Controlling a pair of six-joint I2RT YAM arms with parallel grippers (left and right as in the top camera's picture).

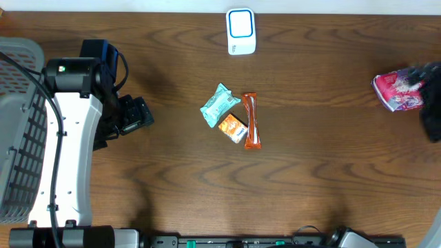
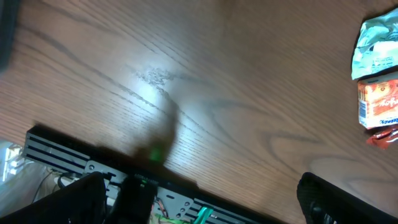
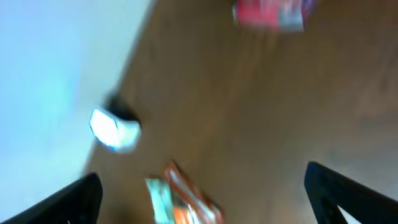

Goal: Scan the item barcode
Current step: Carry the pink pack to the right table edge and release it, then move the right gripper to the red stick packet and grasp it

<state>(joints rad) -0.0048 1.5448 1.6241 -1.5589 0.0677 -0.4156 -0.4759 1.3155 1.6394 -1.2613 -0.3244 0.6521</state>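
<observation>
The white and blue barcode scanner (image 1: 240, 31) stands at the table's far edge, blurred in the right wrist view (image 3: 114, 129). A pink packet (image 1: 397, 91) lies on the table at the far right, seen also at the top of the right wrist view (image 3: 268, 12). My right gripper (image 1: 427, 96) is a dark blur just beside it; in its own view it (image 3: 208, 202) stands open and holds nothing. Over bare wood at the left, my left gripper (image 1: 134, 114) is open and empty too (image 2: 199, 205).
A teal packet (image 1: 220, 105), a small orange packet (image 1: 233, 127) and a red-orange bar (image 1: 251, 121) lie together mid-table, with the teal (image 2: 376, 46) and orange (image 2: 379, 102) packets at the left wrist view's right edge. A grey basket (image 1: 17, 138) stands at the far left.
</observation>
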